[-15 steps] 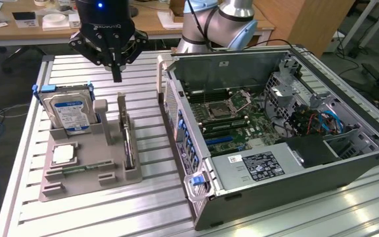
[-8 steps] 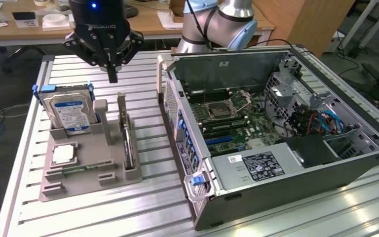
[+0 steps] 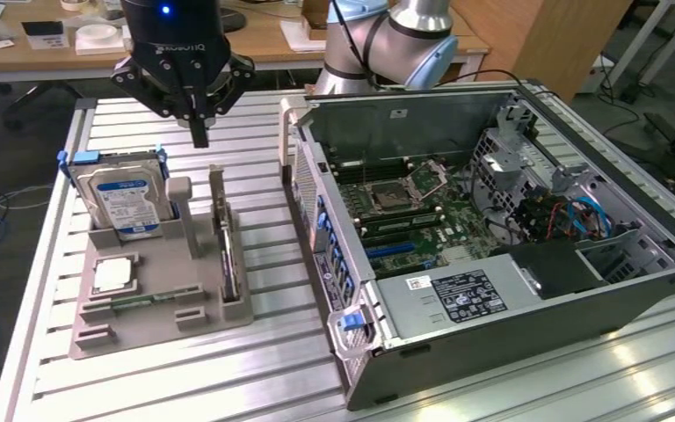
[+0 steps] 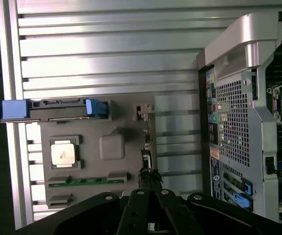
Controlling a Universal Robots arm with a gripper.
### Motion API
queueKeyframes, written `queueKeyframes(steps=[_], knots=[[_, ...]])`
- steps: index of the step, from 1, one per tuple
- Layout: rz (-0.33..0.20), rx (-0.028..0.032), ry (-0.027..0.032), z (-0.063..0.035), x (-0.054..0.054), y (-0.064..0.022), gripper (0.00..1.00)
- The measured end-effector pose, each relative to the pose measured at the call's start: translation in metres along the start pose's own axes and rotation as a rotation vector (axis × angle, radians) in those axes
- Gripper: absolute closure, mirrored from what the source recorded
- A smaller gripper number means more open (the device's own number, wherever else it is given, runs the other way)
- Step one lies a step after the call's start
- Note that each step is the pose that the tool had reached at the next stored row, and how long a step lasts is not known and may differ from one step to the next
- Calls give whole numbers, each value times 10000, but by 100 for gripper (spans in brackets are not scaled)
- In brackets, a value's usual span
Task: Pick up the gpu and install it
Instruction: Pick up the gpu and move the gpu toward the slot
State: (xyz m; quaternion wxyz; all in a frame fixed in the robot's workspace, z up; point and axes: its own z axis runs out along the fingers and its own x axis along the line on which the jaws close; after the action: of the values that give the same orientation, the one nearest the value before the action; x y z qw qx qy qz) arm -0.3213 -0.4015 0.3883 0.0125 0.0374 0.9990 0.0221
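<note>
The gpu [image 3: 228, 249] stands on its edge in a slot of the grey fixture [image 3: 162, 330], seen as a thin card running along the fixture's side nearest the computer. In the wrist view the gpu [image 4: 147, 142] appears edge-on as a narrow strip. My gripper [image 3: 201, 136] hangs above the middle-to-near part of the card, clear of it, with its black fingers pressed together and nothing between them. From the wrist camera, the gripper [image 4: 149, 177] lines up over that part of the card.
The fixture also holds an upright hard drive [image 3: 127, 198] with blue tabs, a square CPU [image 3: 115, 275] and a memory stick [image 3: 138, 304]. The open computer case [image 3: 619, 299] lies at the exterior view's right, its motherboard [image 3: 420, 211] exposed. Ribbed aluminium table [image 3: 256, 369] lies underneath.
</note>
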Motion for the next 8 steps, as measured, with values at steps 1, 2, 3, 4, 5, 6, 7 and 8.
queueKeyframes(steps=[1, 2, 3, 4, 5, 6, 7, 8], knots=[[0, 0, 0, 0, 0, 0, 89], [-1, 0, 0, 0, 0, 0, 89], [0, 0, 0, 0, 0, 0, 89], [-1, 0, 0, 0, 0, 0, 89], [-1, 0, 0, 0, 0, 0, 89], [0, 0, 0, 0, 0, 0, 89], [0, 0, 0, 0, 0, 0, 89], [0, 0, 0, 0, 0, 0, 89]])
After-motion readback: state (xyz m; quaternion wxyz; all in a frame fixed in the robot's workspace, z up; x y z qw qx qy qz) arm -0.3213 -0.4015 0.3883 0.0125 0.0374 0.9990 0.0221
